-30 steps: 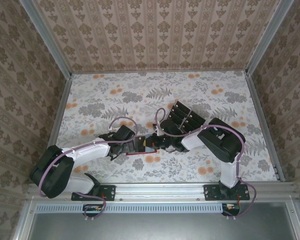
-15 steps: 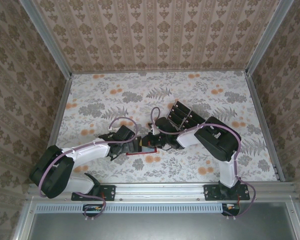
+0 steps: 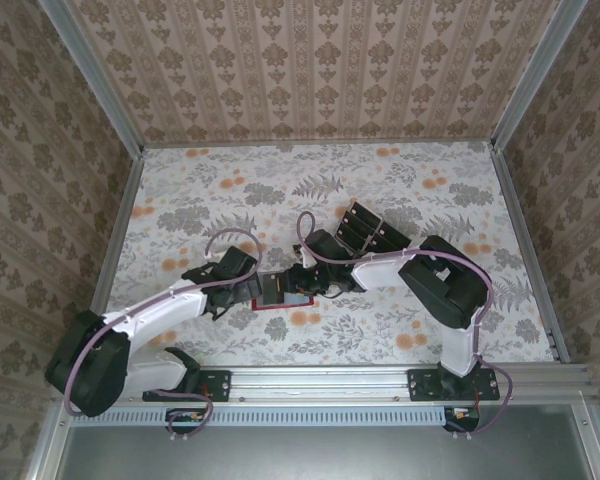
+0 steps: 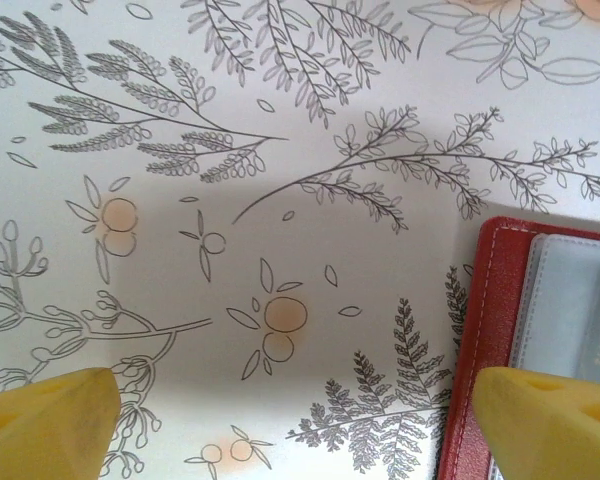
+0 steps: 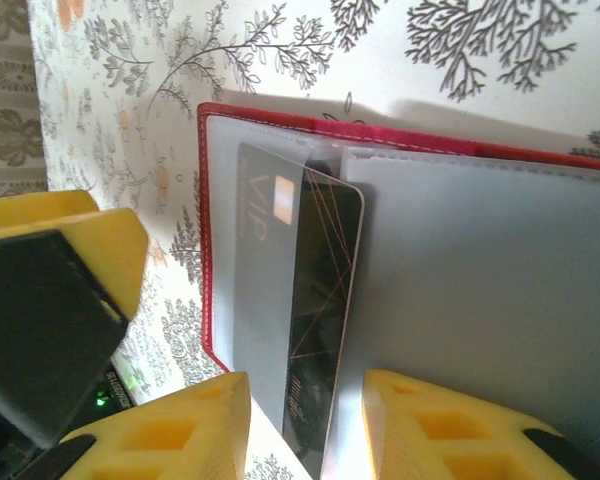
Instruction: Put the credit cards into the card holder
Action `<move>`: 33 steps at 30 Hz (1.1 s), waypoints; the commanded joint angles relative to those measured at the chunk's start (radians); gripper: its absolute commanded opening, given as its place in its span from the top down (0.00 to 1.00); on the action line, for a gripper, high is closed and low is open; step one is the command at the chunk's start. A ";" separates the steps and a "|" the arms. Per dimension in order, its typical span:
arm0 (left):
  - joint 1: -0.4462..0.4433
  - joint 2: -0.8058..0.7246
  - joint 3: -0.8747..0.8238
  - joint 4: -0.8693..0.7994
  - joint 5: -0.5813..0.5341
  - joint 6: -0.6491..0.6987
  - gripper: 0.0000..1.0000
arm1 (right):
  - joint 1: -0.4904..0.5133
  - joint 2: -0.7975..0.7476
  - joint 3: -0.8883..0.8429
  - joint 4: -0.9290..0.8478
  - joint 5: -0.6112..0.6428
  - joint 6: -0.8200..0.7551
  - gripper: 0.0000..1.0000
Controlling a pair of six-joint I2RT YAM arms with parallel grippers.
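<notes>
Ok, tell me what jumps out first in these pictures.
An open red leather-like wallet with clear sleeves lies mid-table on the floral cloth, a black VIP card tucked partway into one sleeve. The right gripper stands parted just over that card; the left gripper gapes wide beside the wallet's edge.

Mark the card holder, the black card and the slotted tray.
card holder (image 4: 492, 300), left wrist view, red border.
black card (image 5: 325, 300), right wrist view, exposed face.
slotted tray (image 3: 364, 213), top view, far edge.

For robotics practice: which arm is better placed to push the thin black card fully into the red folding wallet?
Right: its parted jaws straddle the part-inserted black card; the left's hang by the red wallet.
</notes>
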 commanded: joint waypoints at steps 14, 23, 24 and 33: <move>0.041 0.020 -0.050 0.003 0.032 0.000 0.00 | 0.016 0.031 0.100 -0.160 0.056 -0.045 0.72; 0.042 0.045 -0.058 0.028 0.042 0.001 0.00 | 0.027 0.061 0.133 -0.174 0.053 -0.043 0.73; 0.042 0.046 -0.060 0.031 0.043 0.001 0.00 | 0.028 0.064 0.135 -0.173 0.053 -0.041 0.74; 0.042 0.054 -0.080 0.052 0.053 -0.007 0.00 | 0.046 0.096 0.179 -0.178 0.044 -0.034 0.75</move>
